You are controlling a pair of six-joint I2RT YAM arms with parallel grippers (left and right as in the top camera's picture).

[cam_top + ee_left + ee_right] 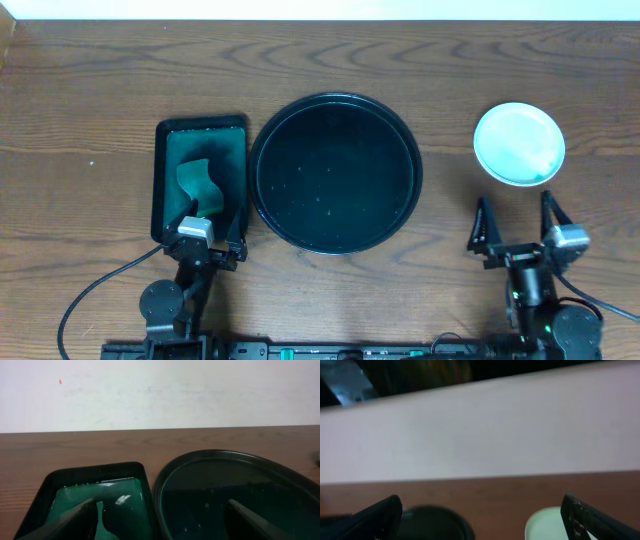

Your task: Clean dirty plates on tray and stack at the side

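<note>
The round black tray [335, 236] sits mid-table with nothing on it, only a few wet specks. It also fills the right half of the left wrist view as a black tray [165, 475]. To its right, on the bare wood, lies a pale-aqua plate [519, 144]; whether more plates lie under it I cannot tell. The right wrist view catches that plate's [545, 522] far edge. My left gripper [210, 215] is open, straddling the gap between the green tray and the black tray. My right gripper [515, 202] is open just in front of the plate, holding nothing.
A rectangular dark green tray [165, 180] stands left of the black tray, with a green sponge [200, 185] in it, partly under my left finger. Cables run along the table's front edge. A pale wall lies behind the table.
</note>
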